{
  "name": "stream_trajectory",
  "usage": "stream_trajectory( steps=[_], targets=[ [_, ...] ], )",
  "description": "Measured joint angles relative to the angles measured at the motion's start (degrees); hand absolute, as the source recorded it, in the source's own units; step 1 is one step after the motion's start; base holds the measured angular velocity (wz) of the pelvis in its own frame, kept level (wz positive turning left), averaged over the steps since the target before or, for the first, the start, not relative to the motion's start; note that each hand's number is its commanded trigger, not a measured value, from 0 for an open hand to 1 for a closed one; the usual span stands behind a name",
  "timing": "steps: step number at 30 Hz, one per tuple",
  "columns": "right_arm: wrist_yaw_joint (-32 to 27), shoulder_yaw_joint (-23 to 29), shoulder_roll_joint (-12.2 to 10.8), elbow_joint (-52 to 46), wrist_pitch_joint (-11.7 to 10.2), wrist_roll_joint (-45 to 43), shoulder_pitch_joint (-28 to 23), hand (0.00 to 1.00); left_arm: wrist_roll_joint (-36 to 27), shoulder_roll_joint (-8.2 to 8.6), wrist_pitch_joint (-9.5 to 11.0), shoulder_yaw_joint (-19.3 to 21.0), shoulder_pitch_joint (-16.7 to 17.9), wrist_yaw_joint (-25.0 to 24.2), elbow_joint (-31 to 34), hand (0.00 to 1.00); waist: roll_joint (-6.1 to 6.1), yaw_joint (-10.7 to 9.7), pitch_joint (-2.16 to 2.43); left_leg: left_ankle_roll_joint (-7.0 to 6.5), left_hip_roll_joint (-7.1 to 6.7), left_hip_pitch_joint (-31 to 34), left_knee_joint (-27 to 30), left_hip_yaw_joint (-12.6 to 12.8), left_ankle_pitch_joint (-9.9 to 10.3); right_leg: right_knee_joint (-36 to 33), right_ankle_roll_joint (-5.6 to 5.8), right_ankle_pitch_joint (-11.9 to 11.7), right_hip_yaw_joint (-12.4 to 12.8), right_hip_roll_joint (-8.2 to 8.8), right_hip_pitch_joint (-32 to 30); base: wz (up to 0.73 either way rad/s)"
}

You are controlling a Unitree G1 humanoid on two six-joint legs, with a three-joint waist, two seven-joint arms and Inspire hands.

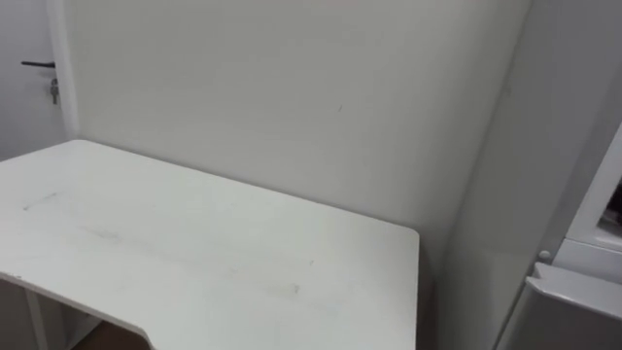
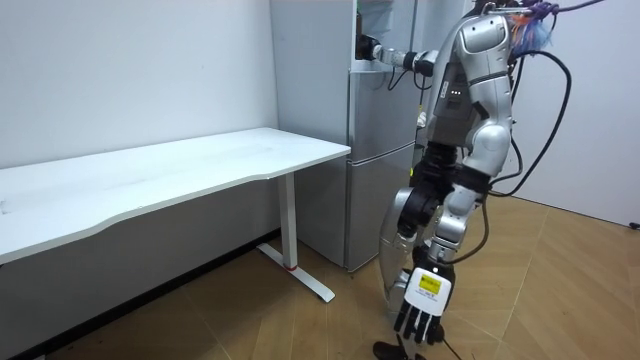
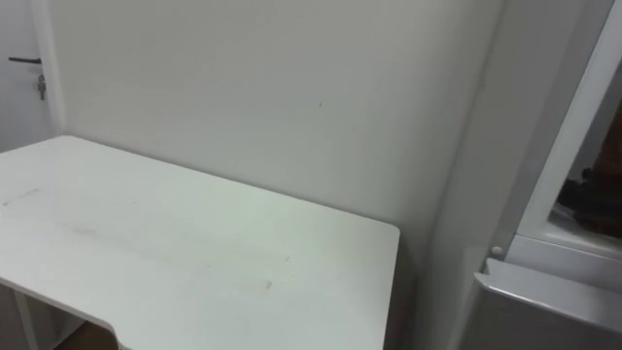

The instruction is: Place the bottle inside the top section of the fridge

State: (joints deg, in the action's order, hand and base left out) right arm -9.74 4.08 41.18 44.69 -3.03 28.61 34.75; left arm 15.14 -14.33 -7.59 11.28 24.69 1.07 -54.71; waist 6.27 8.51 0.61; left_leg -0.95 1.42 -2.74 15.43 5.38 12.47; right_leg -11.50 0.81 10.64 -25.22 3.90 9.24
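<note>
One thing I cannot tell is where the bottle is. The right hand (image 2: 368, 48) is up at the upper fridge (image 2: 385, 28), at the end of an arm held out from the shoulder. The hand looks small and dark there. Its fingers are partly open, but I cannot tell if they are holding something.

The upper fridge stands open. In the eye views a white edge (image 3: 559, 165) of it runs down the far right side. Past that edge is something dark (image 3: 595, 199), too cut off to name. Just under it is the top of the lower door (image 3: 544, 292), which is closed.

The left hand (image 2: 420, 318) hangs low beside the robot's leg, near the wooden floor (image 2: 560, 290). Its fingers are loose and point down, and it holds nothing.

The robot stands upright on the floor, close in front of the tall grey fridge (image 2: 380, 190), with its chest turned to it.

Just beside the fridge, on the room view's left, a long white table (image 2: 200, 165) stands along the pale wall (image 2: 130, 70). A white leg (image 2: 290, 225) holds it up. In the eye views the table's end comes close to the grey side of the fridge. Far off at the left of those views there is a dark door handle (image 1: 37, 65).
</note>
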Motion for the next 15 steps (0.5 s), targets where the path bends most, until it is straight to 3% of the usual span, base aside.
stream_trajectory(
  steps=[5, 15],
  targets=[
    [0.8, 0.0, 0.2, 0.4, -0.1, -1.5, 0.0, 0.0, -3.3, -0.53, 0.0, 0.0, 0.0, 0.0, 0.2, 0.0, -0.51, 0.0, -0.02, -0.02, -0.05, -0.2, 0.2, -0.2, 0.0, 0.1, 0.0, 0.0, 1.1, -0.11, 0.4, 0.01],
    [2.4, 0.2, 0.3, 0.7, -0.1, -2.0, 0.0, 0.0, -3.7, -0.55, 0.0, 0.0, -0.4, -0.7, 0.7, 0.0, -0.95, -0.1, -0.05, 0.03, -0.05, -0.9, 0.2, -0.7, 0.2, 0.9, 0.01, 0.0, 1.4, -0.37, 1.7, 0.03]
  ],
)
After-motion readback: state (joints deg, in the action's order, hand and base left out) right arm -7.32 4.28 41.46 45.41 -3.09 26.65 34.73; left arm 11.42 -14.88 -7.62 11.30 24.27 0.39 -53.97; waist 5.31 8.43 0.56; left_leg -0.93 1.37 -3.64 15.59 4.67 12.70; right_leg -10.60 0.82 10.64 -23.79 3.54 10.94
